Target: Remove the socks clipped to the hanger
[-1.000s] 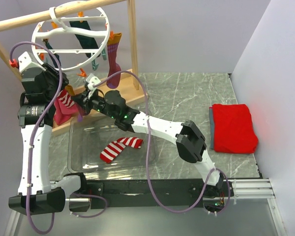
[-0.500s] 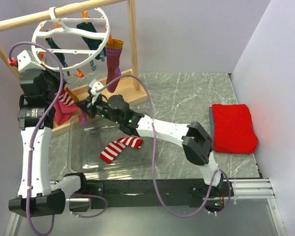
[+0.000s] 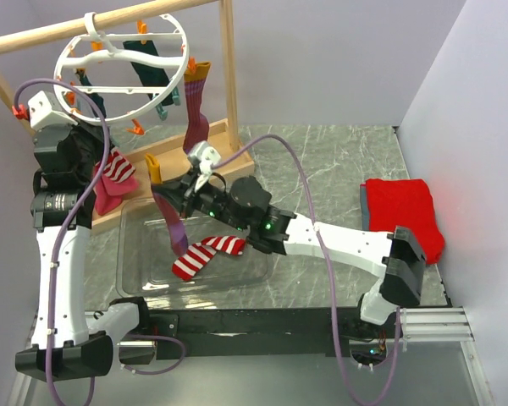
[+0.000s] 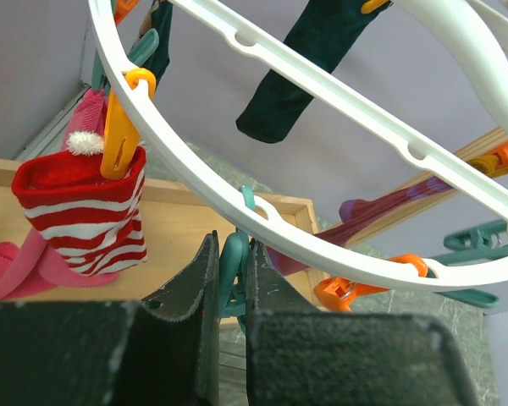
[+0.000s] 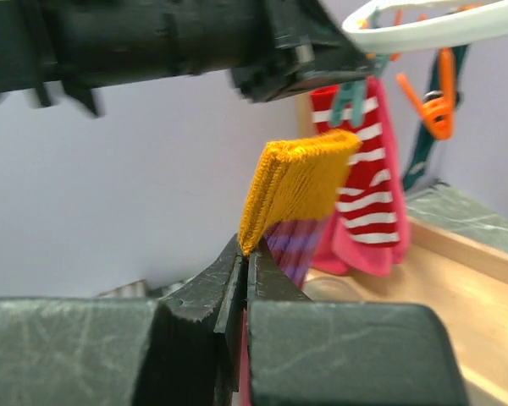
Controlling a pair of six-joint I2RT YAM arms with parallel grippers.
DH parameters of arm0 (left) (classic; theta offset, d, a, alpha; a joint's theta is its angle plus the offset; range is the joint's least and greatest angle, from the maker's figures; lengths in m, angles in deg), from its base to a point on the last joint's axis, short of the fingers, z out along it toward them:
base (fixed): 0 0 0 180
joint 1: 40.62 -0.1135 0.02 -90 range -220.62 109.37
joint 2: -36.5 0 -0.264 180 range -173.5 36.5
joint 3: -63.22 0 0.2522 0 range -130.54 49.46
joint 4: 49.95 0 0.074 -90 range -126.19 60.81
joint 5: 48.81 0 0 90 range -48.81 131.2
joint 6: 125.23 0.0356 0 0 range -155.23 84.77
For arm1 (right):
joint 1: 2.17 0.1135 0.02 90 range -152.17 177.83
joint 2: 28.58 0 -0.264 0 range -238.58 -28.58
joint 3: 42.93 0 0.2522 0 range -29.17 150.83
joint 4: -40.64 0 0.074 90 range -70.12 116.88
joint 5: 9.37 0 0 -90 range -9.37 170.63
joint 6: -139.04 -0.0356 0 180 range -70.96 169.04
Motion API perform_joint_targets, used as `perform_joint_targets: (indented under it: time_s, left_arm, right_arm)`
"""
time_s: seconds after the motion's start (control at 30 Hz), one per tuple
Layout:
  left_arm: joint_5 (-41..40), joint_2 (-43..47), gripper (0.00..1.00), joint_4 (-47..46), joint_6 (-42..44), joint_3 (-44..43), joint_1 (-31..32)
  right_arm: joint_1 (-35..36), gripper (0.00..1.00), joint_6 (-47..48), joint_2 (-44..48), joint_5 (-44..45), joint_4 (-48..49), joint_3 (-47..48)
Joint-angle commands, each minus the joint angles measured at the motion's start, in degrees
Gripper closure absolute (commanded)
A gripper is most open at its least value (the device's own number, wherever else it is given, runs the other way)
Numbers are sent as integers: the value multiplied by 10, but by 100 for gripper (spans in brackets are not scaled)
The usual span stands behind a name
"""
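Observation:
The white ring hanger (image 3: 123,52) hangs from the wooden rail. My left gripper (image 3: 100,150) is shut on a teal clip (image 4: 233,264) under the ring (image 4: 339,101). A red-and-white striped sock (image 4: 85,211) hangs from an orange clip beside a pink sock (image 4: 8,266). Dark teal socks (image 3: 148,66) and a purple-maroon sock (image 3: 195,106) stay clipped. My right gripper (image 3: 176,199) is shut on another purple sock with an orange cuff (image 5: 300,178), free of the hanger, dangling over the bin (image 3: 171,224). A striped sock (image 3: 207,254) lies in the bin.
A clear plastic bin (image 3: 135,283) sits in front of the wooden rail frame (image 3: 229,76) and its base board. A folded red cloth (image 3: 402,220) lies at the right. Walls close in on the left, back and right.
My right gripper has drawn back to the right and nearer with the purple sock, which has come off the hanger and now hangs over the bin. The left arm has barely moved.

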Motion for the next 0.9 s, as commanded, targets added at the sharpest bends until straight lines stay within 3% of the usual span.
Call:
perform_joint_targets:
  time_s: [0.0,0.3,0.47,0.87]
  left_arm:
    - [-3,13,91,4,5,-2,-4]
    - [-8,11,89,14,11,-11,-4]
    - [-8,15,88,12,10,-8,-4]
    - [4,16,85,5,12,12,-4]
  right_arm:
    - [23,100,-23,14,8,38,-50]
    - [73,100,-62,-70,4,121,-19]
    - [74,100,-97,-80,35,193,-54]
    - [17,100,-136,-39,114,288,-306]
